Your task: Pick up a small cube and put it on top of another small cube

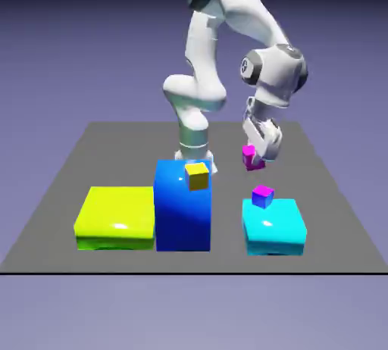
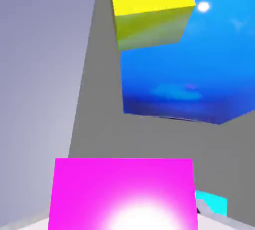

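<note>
My gripper [image 1: 258,151] is shut on the small all-magenta cube [image 1: 251,159] and holds it high above the cyan block [image 1: 274,226]. In the hand view this small cube [image 2: 122,194] fills the bottom of the picture and hides most of my fingertips. No other all-magenta cube shows in either view.
A tiny cube with a magenta top and blue sides [image 1: 262,196] sits on the cyan block. A tiny yellow cube [image 1: 198,176] rests on the tall blue block [image 1: 182,208]; they are the yellow cube [image 2: 152,10] and blue block [image 2: 194,74] in the hand view. A low yellow-green block [image 1: 115,218] lies at the exterior view's left.
</note>
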Available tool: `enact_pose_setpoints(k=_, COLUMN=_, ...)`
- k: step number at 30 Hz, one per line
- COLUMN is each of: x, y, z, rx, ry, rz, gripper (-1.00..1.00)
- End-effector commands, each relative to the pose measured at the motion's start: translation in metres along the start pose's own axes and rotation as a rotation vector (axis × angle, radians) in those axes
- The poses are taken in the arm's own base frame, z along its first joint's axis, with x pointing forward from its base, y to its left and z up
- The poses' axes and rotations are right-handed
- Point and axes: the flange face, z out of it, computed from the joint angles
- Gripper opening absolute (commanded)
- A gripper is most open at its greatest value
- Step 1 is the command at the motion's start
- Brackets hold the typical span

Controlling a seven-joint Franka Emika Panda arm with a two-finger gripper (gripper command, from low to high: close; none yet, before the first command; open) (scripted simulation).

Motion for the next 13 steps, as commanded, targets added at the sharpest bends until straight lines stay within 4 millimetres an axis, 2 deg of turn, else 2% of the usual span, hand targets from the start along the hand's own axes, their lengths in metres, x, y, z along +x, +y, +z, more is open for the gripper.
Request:
enact_pose_setpoints(k=1, x=0.011, y=-0.018, z=-0.004, rx=-0.002, ry=0.028, rz=0.065, gripper=-1.00)
enact_pose_setpoints(k=3, x=0.036, y=-0.053, z=-0.011, rx=0.000, ry=0.086, rz=0.197, gripper=-1.00)
enact_pose_setpoints(k=4, x=0.046, y=-0.061, z=-0.007, rx=0.023, ry=0.114, rz=0.222, gripper=-1.00)
enact_pose_setpoints(k=5, x=0.046, y=-0.061, z=-0.007, rx=0.023, ry=0.114, rz=0.222, gripper=-1.00)
enact_pose_setpoints(k=9, x=0.048, y=-0.057, z=0.062, rx=0.023, ry=0.114, rz=0.222, gripper=-1.00)
enact_pose_setpoints(k=10, x=0.048, y=-0.057, z=0.062, rx=0.023, ry=0.114, rz=0.222, gripper=1.00)
enact_pose_setpoints(k=11, x=0.048, y=-0.057, z=0.062, rx=0.023, ry=0.114, rz=0.222, gripper=1.00)
enact_pose_setpoints(k=13, x=0.046, y=-0.061, z=0.028, rx=0.024, ry=0.115, rz=0.224, gripper=1.00)
